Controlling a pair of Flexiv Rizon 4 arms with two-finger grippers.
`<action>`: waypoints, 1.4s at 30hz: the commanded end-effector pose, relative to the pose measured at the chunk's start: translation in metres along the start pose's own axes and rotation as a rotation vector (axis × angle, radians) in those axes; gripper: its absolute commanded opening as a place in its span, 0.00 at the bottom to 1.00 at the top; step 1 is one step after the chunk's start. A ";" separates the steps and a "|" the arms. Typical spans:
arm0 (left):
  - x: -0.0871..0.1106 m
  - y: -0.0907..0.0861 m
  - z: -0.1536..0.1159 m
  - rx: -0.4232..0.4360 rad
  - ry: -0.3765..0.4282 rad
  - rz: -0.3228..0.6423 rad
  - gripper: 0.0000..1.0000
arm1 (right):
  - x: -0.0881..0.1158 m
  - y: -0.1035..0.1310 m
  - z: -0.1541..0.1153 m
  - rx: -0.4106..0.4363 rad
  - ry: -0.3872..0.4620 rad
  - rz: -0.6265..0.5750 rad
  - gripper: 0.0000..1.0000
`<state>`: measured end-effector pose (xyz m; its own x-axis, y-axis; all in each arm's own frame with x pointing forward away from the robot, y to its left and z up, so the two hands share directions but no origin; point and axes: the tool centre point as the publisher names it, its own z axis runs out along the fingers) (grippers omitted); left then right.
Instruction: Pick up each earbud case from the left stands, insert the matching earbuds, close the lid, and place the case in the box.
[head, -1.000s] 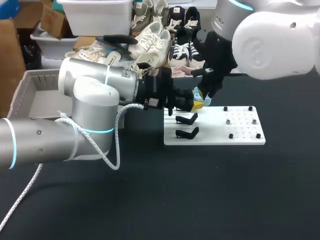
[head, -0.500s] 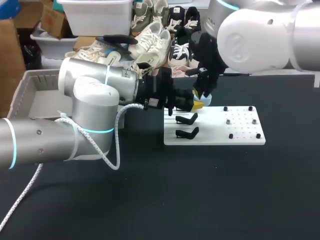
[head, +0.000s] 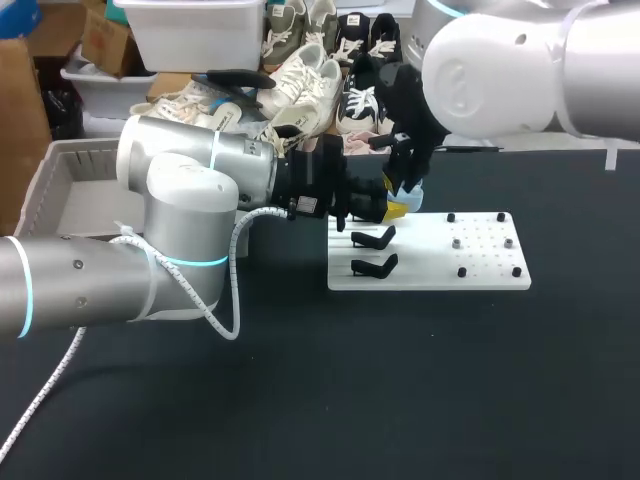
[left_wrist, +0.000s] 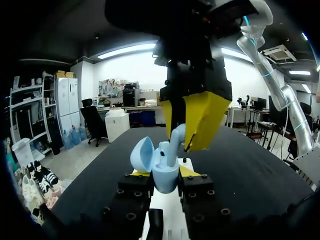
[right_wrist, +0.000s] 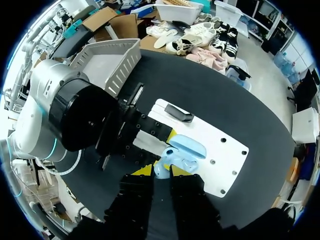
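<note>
Head camera looks down from behind; wrist cameras, left level, right downward, closely share the earbud case (left_wrist: 165, 174).

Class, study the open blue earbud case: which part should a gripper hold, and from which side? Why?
Take the earbud case by its lower shell, pinched across two opposite sides, coming from the side below the rim, as the left gripper does. The lid stands open and the right gripper needs the top free for the earbud.

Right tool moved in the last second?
Yes. In the head view the right tool, holding an earbud, has shifted left against the white stand board, closer over the blue case.
</note>
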<state>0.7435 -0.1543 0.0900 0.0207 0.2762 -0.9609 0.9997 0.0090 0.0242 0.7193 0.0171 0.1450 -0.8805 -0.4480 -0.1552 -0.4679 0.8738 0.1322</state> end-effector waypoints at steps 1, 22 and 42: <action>0.000 -0.001 0.000 -0.004 -0.001 0.001 0.00 | -0.003 -0.002 0.000 -0.006 0.007 0.000 0.00; 0.000 -0.001 0.000 -0.004 -0.001 0.001 0.00 | -0.008 -0.003 0.000 -0.003 0.008 0.002 0.00; 0.000 -0.001 0.000 -0.004 -0.001 0.001 0.00 | -0.010 -0.004 0.001 0.011 0.016 0.011 0.00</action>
<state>0.7435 -0.1542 0.0899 0.0209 0.2762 -0.9609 0.9997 0.0091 0.0243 0.7302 0.0179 0.1453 -0.8857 -0.4424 -0.1408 -0.4591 0.8797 0.1239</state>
